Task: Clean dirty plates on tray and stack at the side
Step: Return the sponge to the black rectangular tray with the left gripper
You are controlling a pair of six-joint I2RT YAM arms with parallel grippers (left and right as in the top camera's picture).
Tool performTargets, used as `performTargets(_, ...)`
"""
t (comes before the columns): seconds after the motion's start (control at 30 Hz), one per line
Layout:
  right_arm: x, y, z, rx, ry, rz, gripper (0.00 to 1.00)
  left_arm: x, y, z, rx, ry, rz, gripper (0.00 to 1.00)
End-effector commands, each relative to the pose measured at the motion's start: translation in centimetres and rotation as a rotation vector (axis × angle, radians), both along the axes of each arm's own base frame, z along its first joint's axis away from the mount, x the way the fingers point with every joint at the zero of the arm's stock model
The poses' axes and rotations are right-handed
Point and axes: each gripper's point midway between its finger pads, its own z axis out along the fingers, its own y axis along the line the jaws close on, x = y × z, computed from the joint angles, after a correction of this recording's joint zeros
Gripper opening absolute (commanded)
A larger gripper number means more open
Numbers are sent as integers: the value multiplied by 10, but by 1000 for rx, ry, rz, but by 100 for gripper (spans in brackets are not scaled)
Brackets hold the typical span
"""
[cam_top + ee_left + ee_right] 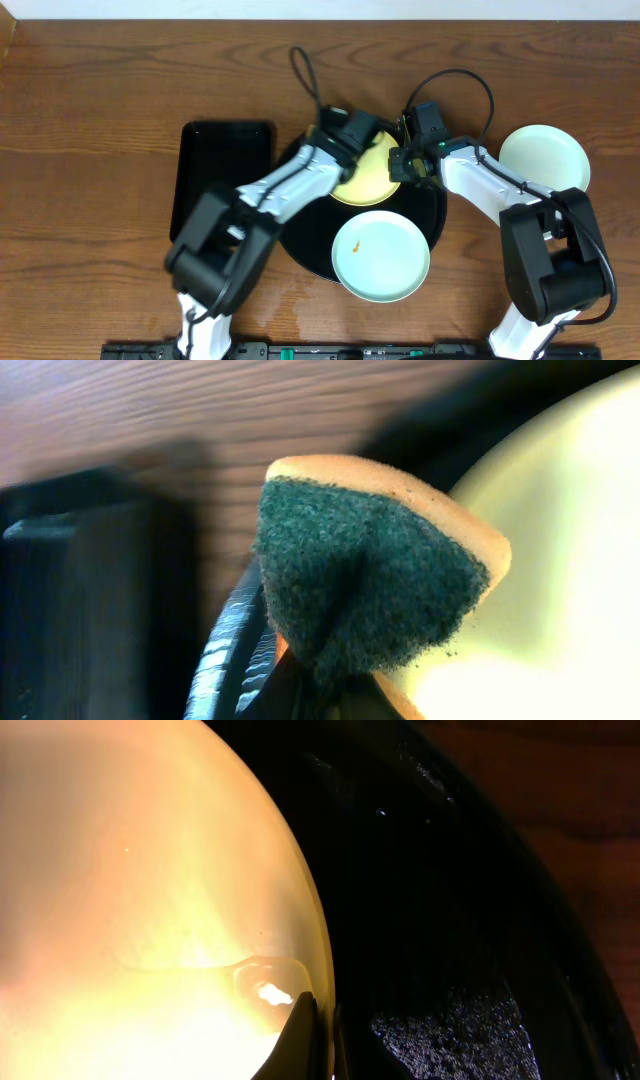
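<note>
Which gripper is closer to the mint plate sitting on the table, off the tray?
Right. The right gripper, shut on the yellow plate's rim, sits on the side toward that mint plate; the left gripper, holding the sponge, is farther left.

Two plates (380, 257) on tray (428, 210), third plate (543, 160) beside

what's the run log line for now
left hand: shut on sponge | right hand: shut on yellow plate | smeared mint plate: on tray
</note>
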Motion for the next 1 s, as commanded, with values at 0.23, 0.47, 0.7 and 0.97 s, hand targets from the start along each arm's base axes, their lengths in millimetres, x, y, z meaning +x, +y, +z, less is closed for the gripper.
performTargets(0.23,-30,-19,-34,-104,106,38,1,-29,76,75,-317,118,236,8)
performTargets(0.47,-17,-15,-30,-138,30,206,1,-54,135,43,-272,259,344,7)
performTargets(0.7,-17,-13,-22,-129,23,208,1,-76,153,-17,-232,351,349,11)
performTargets(0.97,-7,-16,50,-163,-145,193,1,-75,159,-16,-242,335,366,65)
